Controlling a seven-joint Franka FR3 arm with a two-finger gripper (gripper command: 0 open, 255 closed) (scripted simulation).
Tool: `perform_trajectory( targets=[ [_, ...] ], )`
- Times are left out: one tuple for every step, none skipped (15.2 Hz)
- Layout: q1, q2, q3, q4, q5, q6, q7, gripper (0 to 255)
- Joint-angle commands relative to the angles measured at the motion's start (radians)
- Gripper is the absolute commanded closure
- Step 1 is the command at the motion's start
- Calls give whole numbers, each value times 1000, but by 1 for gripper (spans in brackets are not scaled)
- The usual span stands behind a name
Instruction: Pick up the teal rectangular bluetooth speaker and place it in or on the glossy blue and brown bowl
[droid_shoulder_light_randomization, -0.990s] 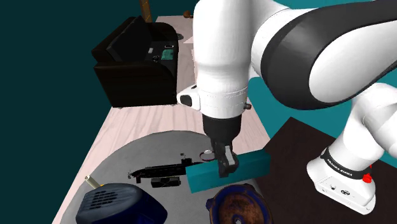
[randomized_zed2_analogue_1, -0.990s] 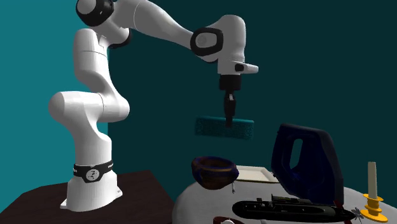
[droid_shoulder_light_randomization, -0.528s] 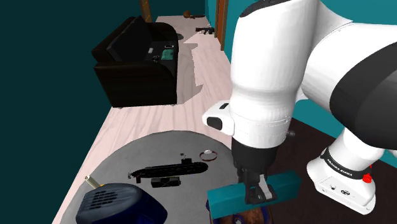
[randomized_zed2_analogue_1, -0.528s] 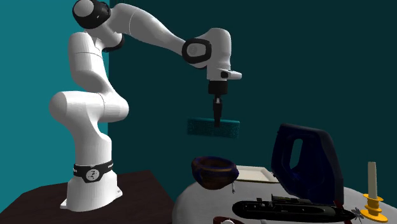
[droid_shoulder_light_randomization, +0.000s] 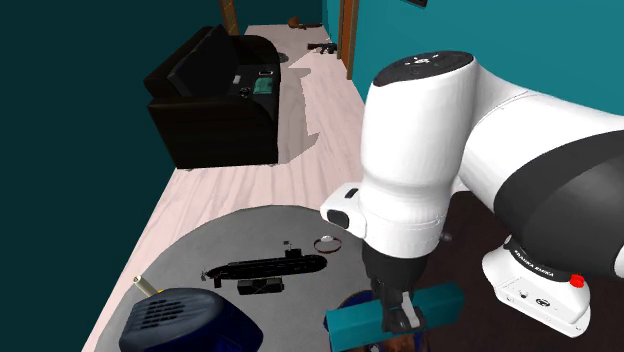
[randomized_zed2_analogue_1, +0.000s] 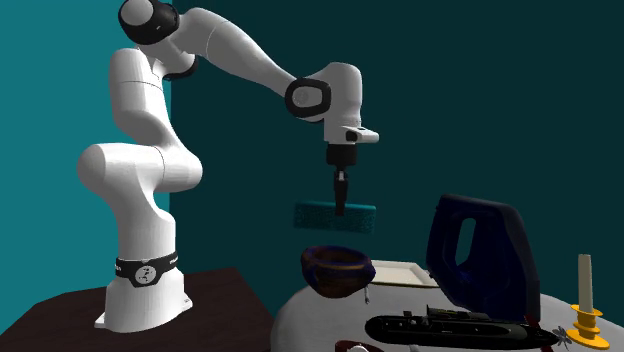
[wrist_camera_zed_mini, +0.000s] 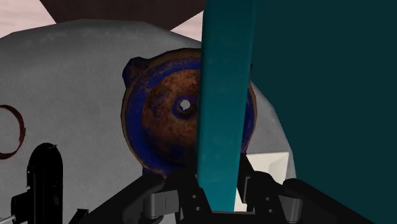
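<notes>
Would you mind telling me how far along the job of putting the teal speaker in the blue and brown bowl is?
Done: the teal speaker is lifted off the grey table, clasped in the claw. In hand: it hangs in the air over the blue and brown bowl, with a gap between them in the second exterior view. Left: lowering it into the bowl and opening the claw.

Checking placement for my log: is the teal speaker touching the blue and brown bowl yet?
Apart. The second exterior view shows the speaker, clasped by the pincer, hanging above the bowl with a clear gap between them.
</notes>
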Motion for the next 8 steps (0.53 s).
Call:
perform_trajectory(
  targets=[
    [-1,20,6,-11,-2,31,-1,255],
    [-1,28,9,-18,-2,46,-2,255],
    [-1,37,11,-24,-2,61,-3,255],
    [-1,46,14,-31,-2,77,-4,255],
    [-1,55,16,-37,-3,92,-5,255],
    [-1,65,19,-44,-3,108,-5,255],
    [-1,75,21,-50,-4,123,-6,255],
    [-1,80,23,-52,-5,131,-6,255]
  ],
)
